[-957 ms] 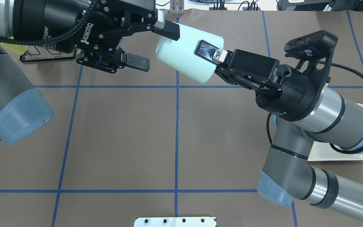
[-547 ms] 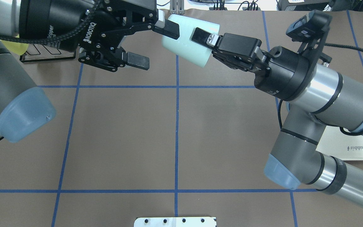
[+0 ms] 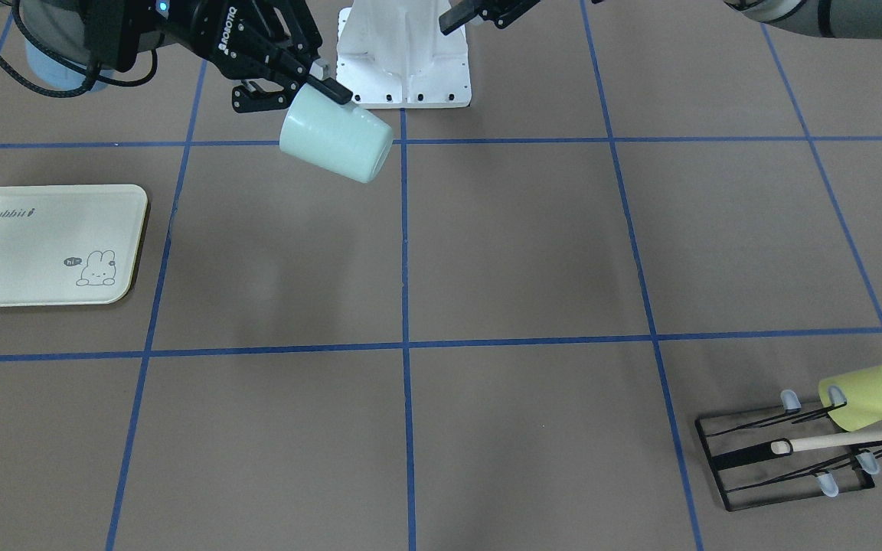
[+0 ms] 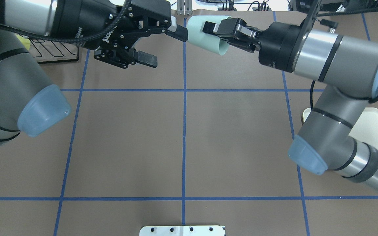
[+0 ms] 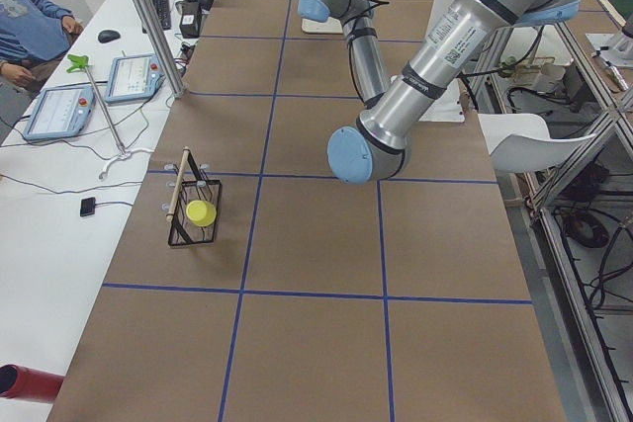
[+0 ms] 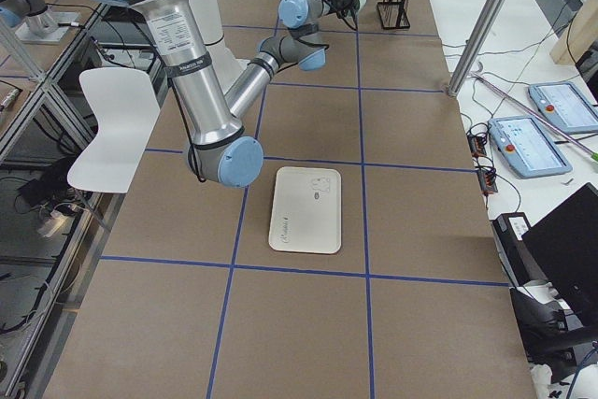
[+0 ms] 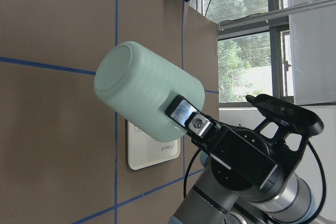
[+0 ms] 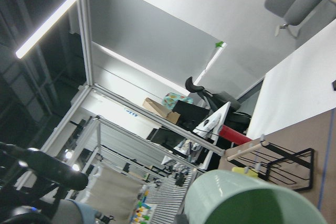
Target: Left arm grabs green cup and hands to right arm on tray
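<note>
The cup (image 4: 200,41) is showing as a small, plain tumbler, pale mint-green and matte. It has no handle and is tapering slightly toward its closed base. It is hanging in the air above the table (image 4: 126,137), just right of the middle blue line (image 4: 184,131). It is well apart from the tray (image 3: 27,260), which is lying flat on the table at the right.

The cup is lying on its side, its long axis running roughly left to right. Its base is pointing left toward the left gripper (image 4: 166,47), and its open mouth is facing right.

The right gripper (image 4: 212,31) is pinching the cup's wall at the rim. One finger (image 7: 191,123) is lying along the outside, and the other is hidden.

The left gripper is standing spread wide and gripping nothing. In the overhead view its far fingertip is showing just beside the base.
</note>
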`<state>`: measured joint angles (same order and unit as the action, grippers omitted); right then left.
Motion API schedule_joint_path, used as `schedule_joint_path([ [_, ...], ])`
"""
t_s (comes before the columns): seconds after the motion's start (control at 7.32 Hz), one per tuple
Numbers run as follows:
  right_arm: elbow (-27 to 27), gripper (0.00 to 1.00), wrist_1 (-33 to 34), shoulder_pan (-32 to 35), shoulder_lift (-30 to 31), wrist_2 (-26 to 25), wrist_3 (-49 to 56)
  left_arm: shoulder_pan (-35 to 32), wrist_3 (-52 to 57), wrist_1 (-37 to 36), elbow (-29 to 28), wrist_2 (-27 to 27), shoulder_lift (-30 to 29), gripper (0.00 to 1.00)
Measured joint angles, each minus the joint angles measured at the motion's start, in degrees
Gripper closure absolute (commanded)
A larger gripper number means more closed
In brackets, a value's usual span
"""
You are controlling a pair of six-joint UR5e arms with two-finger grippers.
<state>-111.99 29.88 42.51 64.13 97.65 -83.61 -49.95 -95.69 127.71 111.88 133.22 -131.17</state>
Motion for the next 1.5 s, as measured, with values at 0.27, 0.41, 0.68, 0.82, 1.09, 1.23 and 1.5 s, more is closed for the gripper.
schedule_joint_path([
  [0.27, -1.6, 1.0, 14.0, 6.6, 0.3, 8.0, 3.1, -2.2, 10.0, -10.0, -2.1, -0.1, 0.3, 0.0],
  [0.41, -2.2, 1.0, 20.0, 11.1, 0.9, 12.7, 4.1, -3.4, 17.1, -18.1, -2.3, -0.7, 0.6, 0.0],
  [0.68, -2.7, 1.0, 29.0, 19.4, 2.4, 23.2, 7.6, -5.8, 31.0, -31.0, -2.0, -4.6, 3.0, 0.0],
  [0.82, -2.9, 1.0, 31.6, 22.5, 4.4, 27.4, 11.1, -8.0, 40.2, -36.4, -1.9, -5.9, 5.1, 0.0],
  [1.09, -4.1, 1.0, 33.2, 26.3, 12.2, 32.0, 19.6, -12.9, 59.4, -40.9, -1.1, -6.7, 13.1, 0.0],
  [1.23, -4.4, 1.0, 33.4, 28.0, 16.0, 34.5, 24.1, -15.4, 69.1, -41.3, -1.1, -6.7, 18.2, 0.0],
  [1.5, -4.3, 1.0, 33.8, 29.9, 21.6, 37.3, 31.8, -19.2, 80.0, -41.4, -1.0, -6.6, 27.9, 0.0],
])
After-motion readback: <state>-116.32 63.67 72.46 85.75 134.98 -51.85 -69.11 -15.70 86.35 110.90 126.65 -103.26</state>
